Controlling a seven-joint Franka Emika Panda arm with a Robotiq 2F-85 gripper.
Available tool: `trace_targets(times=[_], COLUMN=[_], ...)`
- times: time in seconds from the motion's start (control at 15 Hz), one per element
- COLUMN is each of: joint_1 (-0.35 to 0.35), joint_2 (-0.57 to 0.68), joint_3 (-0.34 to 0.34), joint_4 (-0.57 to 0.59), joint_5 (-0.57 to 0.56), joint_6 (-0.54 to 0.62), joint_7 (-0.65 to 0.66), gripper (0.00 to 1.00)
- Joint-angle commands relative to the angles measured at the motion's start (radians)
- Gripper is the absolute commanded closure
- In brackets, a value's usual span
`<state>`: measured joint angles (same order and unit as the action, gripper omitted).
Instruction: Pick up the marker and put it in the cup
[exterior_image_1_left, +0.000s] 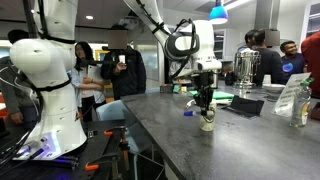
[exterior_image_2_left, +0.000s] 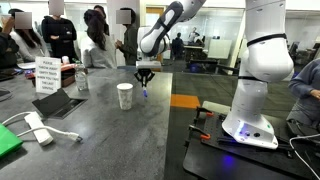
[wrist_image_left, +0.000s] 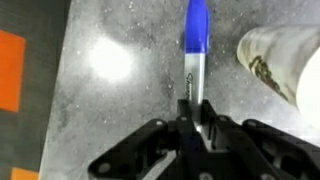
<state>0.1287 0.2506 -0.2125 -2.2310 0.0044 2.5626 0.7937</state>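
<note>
Upright marker (exterior_image_2_left: 146, 91) pinched in claw (exterior_image_2_left: 146, 82), just beside cup (exterior_image_2_left: 124, 96) on grey counter (exterior_image_2_left: 110, 140).

Wrist view: cup (wrist_image_left: 285, 55) cut by right edge; marker (wrist_image_left: 197, 40) cropped at top, lower end hidden within gripper (wrist_image_left: 197, 112). In an exterior view marker (exterior_image_2_left: 146, 92) too small for detail.

A speckled grey counter (exterior_image_2_left: 110, 140) bears a sign (exterior_image_2_left: 45, 74), a bottle (exterior_image_2_left: 82, 82) and a white adapter (exterior_image_2_left: 37, 128).

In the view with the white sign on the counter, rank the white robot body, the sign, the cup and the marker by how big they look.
1. white robot body, though it is nearest the camera
2. sign
3. cup
4. marker, a thin sliver under the gripper
</note>
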Motion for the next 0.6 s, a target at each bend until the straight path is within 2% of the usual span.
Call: trace_targets(times=[0.0,0.07,0.27,0.53], joint_1=[0.03,0.03,0.016,0.013], joint_2=[-0.077,-0.094,-0.128,-0.126], joint_3=[-0.029,-0.025,0.027,0.088], joint_4=[-0.01,-0.001,0.023,0.06], joint_5=[-0.228,-0.313,-0.449,-0.553], joint_6=[0.002,-0.008,-0.023,-0.011], joint_7=[0.175,0.235,0.337,0.415], gripper=[0.96,0.96,0.96,0.96])
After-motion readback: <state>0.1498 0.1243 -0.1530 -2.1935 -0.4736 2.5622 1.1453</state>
